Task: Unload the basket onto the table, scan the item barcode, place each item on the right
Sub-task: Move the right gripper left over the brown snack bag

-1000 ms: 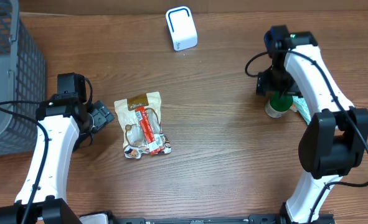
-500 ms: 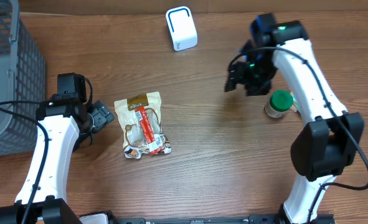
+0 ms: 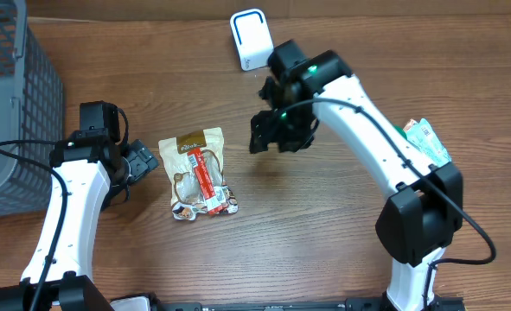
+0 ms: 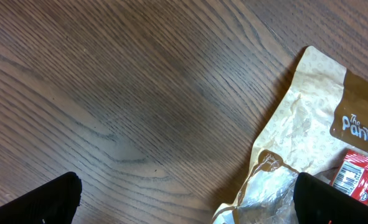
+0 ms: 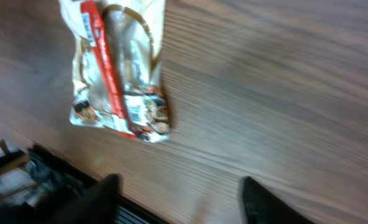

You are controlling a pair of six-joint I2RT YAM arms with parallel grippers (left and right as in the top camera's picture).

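The item is a tan snack bag [image 3: 199, 173] with a clear window and a red label, lying flat left of the table's centre. In the left wrist view the bag [image 4: 314, 124] shows a barcode sticker [image 4: 349, 177] on its red label. My left gripper [image 3: 143, 162] hovers just left of the bag, wide open [image 4: 190, 205], with the bag's edge near its right finger. My right gripper [image 3: 264, 138] hangs over bare wood to the right of the bag and a little beyond it, jaws apart and empty [image 5: 180, 202]. In the blurred right wrist view the bag [image 5: 118, 81] lies ahead. The white scanner [image 3: 252, 39] stands at the far edge.
A grey mesh basket [image 3: 13, 112] fills the far left. A green-and-white packet [image 3: 428, 142] lies at the right, partly behind my right arm. Bare wood stretches between the bag and the right arm.
My right arm has swung left from the green-capped bottle to the middle of the table, and its jaws have narrowed. The left arm and the bag have not moved.
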